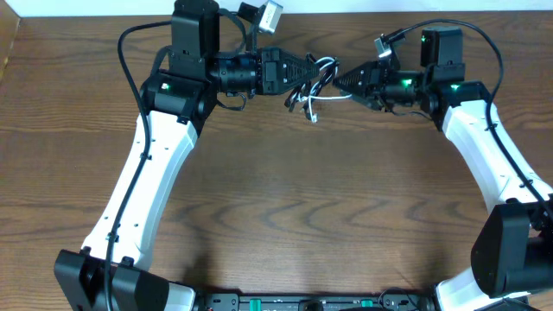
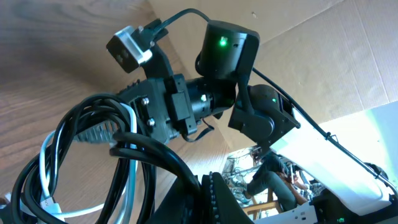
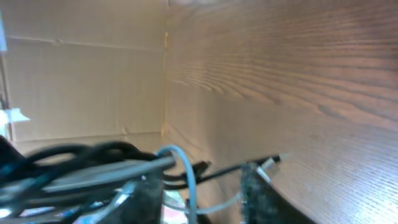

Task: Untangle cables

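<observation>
- Near the middle of the far edge of the brown wood-grain desk: a tangled bundle of two thin cords, caught between the tips of the two arms.
- Within it, a thin black flexible cord looped several times over and around a thin white flexible cord. A small white plug end hangs loose at the bottom of the loops.
- Left gripper: clenched on the tangled bundle from its left side, with black and white loops bunched right up against the fingers.
- Right gripper: tip at the right side of the bundle, touching or just beside a white strand. Not clenched: partly open, though cannot tell whether it is closing.
- Looks like an early stage of the task, with nothing separated yet. Black and white loops cross at many places, and neither cord lies alone on the desk.
- Left to do, by this reading: draw the loops apart, work one cord free of the other, and lay the two down well apart.
</observation>
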Robot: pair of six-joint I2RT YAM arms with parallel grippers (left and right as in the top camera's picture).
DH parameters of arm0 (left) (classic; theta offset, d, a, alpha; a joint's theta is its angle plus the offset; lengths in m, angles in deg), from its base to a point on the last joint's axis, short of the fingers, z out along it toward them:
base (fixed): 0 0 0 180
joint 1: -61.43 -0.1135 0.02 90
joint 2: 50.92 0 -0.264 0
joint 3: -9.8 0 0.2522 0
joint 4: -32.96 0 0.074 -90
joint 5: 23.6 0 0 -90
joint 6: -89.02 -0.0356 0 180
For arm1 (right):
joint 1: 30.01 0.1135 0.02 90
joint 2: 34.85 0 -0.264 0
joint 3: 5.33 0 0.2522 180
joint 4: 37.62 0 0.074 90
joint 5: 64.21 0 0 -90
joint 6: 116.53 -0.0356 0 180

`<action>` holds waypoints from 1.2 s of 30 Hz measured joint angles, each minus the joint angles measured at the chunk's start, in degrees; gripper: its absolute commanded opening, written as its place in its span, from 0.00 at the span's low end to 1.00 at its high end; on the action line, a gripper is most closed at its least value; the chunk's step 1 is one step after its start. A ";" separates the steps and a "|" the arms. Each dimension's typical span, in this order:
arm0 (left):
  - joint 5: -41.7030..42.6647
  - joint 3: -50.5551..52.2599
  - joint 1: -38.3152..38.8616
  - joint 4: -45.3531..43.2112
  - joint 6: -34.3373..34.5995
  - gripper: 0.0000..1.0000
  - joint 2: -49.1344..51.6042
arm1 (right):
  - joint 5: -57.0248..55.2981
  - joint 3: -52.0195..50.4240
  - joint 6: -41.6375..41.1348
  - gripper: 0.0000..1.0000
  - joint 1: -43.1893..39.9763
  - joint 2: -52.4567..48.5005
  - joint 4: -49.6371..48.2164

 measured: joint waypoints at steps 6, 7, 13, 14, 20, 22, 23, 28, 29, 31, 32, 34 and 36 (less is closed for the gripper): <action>0.02 0.00 0.00 0.04 0.02 0.07 0.00 | 0.31 0.00 -3.72 0.21 0.00 -0.07 -3.30; 0.02 0.00 0.02 0.07 0.02 0.07 0.00 | 0.39 0.00 -4.46 0.21 0.00 -0.07 -3.50; 0.02 0.00 0.00 0.07 0.02 0.07 0.00 | 0.39 0.00 -4.74 0.13 1.44 -0.11 -1.53; 0.00 0.00 0.00 0.07 0.02 0.07 0.00 | 0.22 0.00 -4.31 0.10 2.25 -0.11 -0.35; 0.02 0.00 0.00 0.11 0.24 0.07 0.00 | -5.95 0.00 -1.99 0.01 4.87 -0.11 6.73; 0.02 0.00 0.02 0.11 0.33 0.07 0.00 | -10.38 0.00 -1.33 0.01 4.85 -0.13 8.02; 0.02 0.00 0.02 0.13 0.46 0.08 0.00 | -14.21 0.00 -0.90 0.01 4.79 -0.11 8.68; 0.02 0.00 0.02 0.13 1.55 0.07 0.00 | -33.62 0.00 0.70 0.01 4.20 -0.13 13.86; 0.00 0.00 0.02 0.13 1.84 0.07 0.00 | -38.71 0.00 1.03 0.01 4.13 -0.17 15.61; 0.00 0.00 0.02 0.15 2.01 0.07 0.00 | -46.10 0.00 1.49 0.01 4.13 -0.20 18.58; -0.02 0.00 0.02 0.17 2.03 0.08 0.00 | -47.87 0.00 1.53 0.01 4.15 -0.20 19.43; -0.02 0.00 0.11 0.28 2.03 0.07 0.02 | -54.55 0.04 1.68 0.01 4.20 -0.17 22.21; -0.04 0.02 0.22 0.55 2.05 0.07 0.11 | -59.67 0.04 1.75 0.01 4.35 -0.17 24.57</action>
